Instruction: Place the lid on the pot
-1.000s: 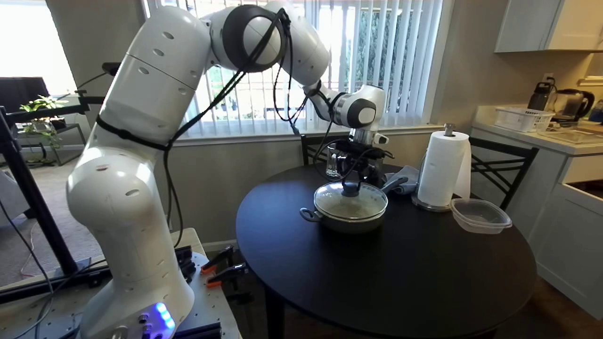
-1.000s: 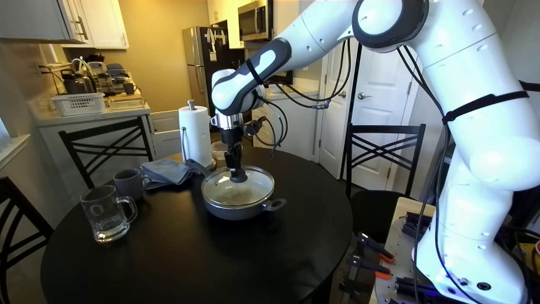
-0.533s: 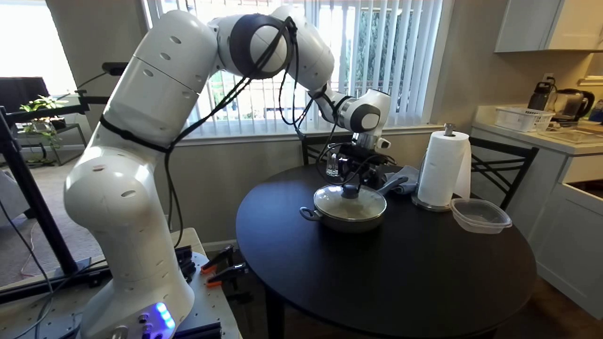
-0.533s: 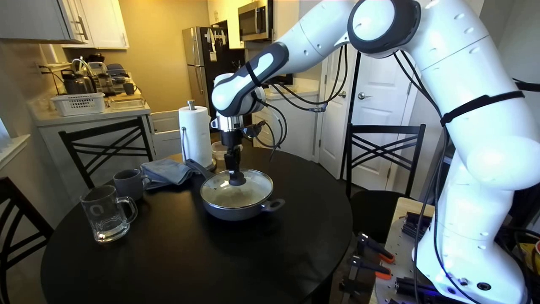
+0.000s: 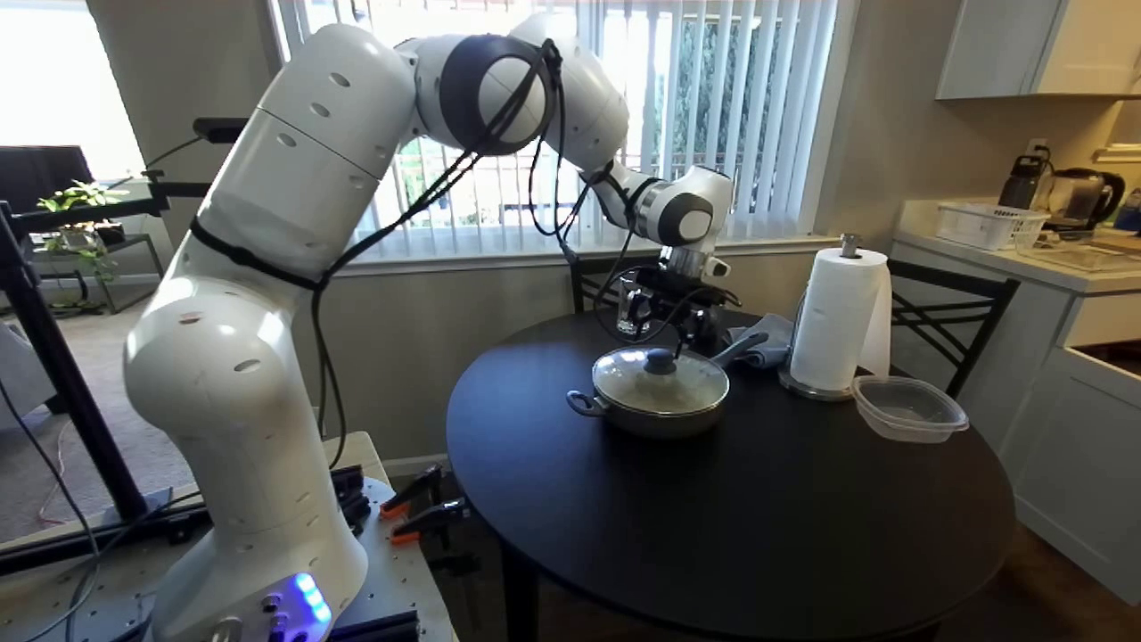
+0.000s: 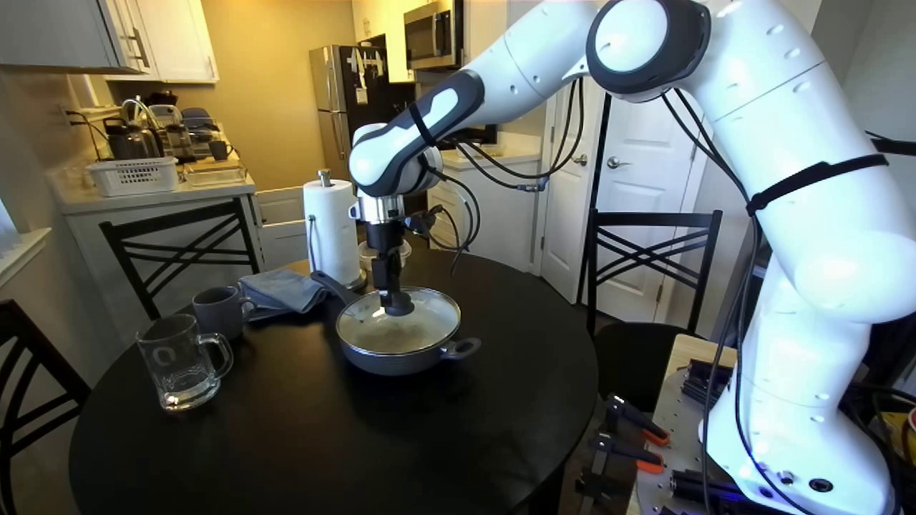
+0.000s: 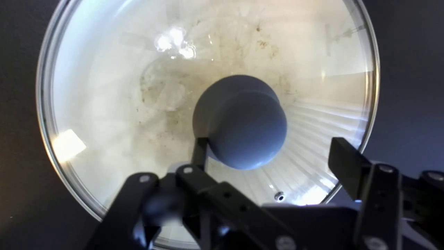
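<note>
Wrist view: my gripper (image 7: pixel 270 144) is low over the lid (image 7: pixel 114 104), its fingers (image 7: pixel 347 166) standing wide apart. The dark knob (image 7: pixel 248 132) lies in the gap, right up by the finger at picture left; whether they touch I can't tell. Clear space between knob and the other finger.

In an exterior view: lid sits level on the pot (image 5: pixel 655 425), covering its mouth. Pot stands on the dark table (image 5: pixel 758 535); paper towel roll (image 5: pixel 836 321) and clear plastic container (image 5: pixel 909 415) off to picture right. Finger spacing hard to read from here.

In an exterior view: gripper points down at the knob. Folded blue cloth (image 6: pixel 283 292) near the pot's long handle (image 6: pixel 333 285); grey mug (image 6: pixel 217 312) and glass mug (image 6: pixel 175 361) well apart from the pot.
</note>
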### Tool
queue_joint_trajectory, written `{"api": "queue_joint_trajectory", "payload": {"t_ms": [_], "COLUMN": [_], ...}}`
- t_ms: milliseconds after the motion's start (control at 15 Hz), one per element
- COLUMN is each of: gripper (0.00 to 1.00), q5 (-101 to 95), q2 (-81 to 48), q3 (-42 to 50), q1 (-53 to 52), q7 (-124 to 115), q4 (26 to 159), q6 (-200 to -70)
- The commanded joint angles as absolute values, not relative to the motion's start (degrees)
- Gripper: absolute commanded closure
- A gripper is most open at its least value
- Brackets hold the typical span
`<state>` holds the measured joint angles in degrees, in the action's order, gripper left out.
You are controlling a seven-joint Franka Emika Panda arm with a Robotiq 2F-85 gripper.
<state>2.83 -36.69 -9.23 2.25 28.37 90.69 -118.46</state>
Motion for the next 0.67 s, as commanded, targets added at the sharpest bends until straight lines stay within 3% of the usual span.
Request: {"api": "queue_joint_trajectory", "payload": {"t_ms": [0,600], "gripper": [0.0,0.0], "q5": [1.7,1.2], "q2": [-33.7,-32.5], "q3": [-8.4,-7.5], "q1": [-0.5,-3.8], "q7": [23.3,15.6], "q4": [91.9,90.8], "q6": [-116.5,-116.6]}}
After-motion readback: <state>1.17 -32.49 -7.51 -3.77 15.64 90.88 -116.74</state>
